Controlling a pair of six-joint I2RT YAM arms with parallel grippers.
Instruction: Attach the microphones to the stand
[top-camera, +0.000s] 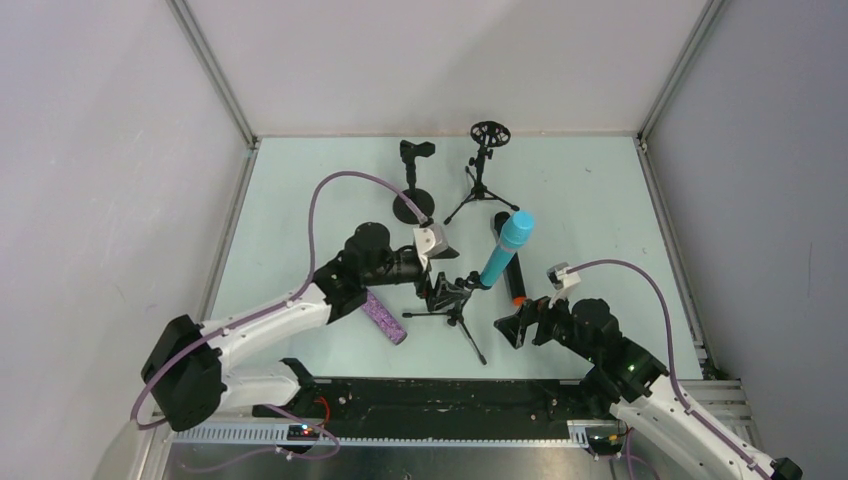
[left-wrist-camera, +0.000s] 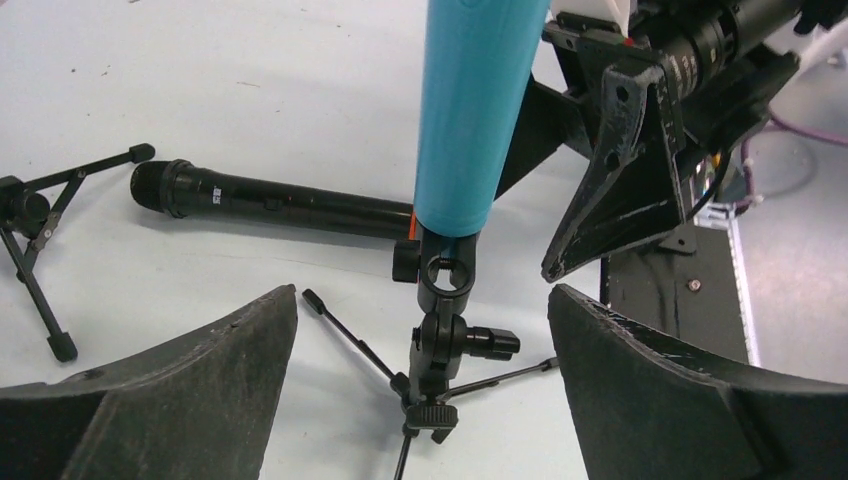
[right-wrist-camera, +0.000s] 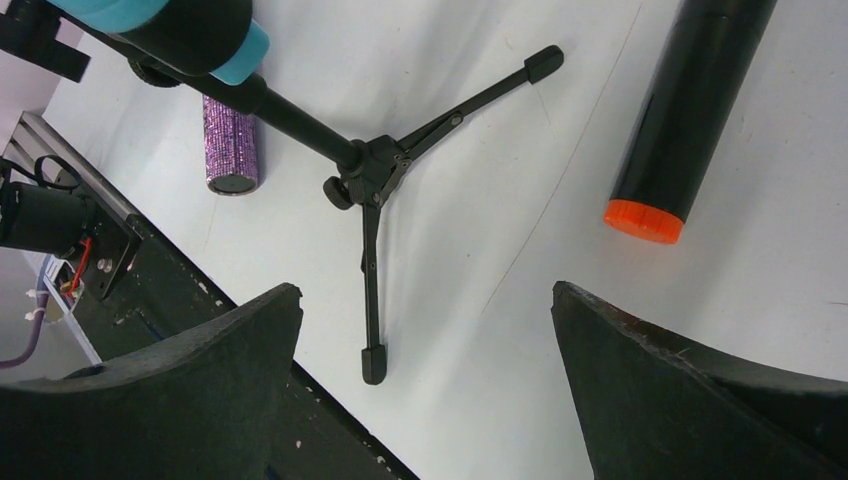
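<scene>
centrally, turquoise mic (top-camera: 505, 250) sits in near stand (top-camera: 455, 305), well apart from walls (top-camera: 440, 60).

Arm pose recorded: both extended inward, left wrist held higher than right.
Left arm (top-camera: 270, 318) and right arm (top-camera: 625, 368): jaws seen spread wide.

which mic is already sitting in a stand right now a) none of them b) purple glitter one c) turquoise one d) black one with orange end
C: the turquoise mic stands tilted in the clip of the near tripod stand, while the black mic and purple mic lie on the table.
</scene>
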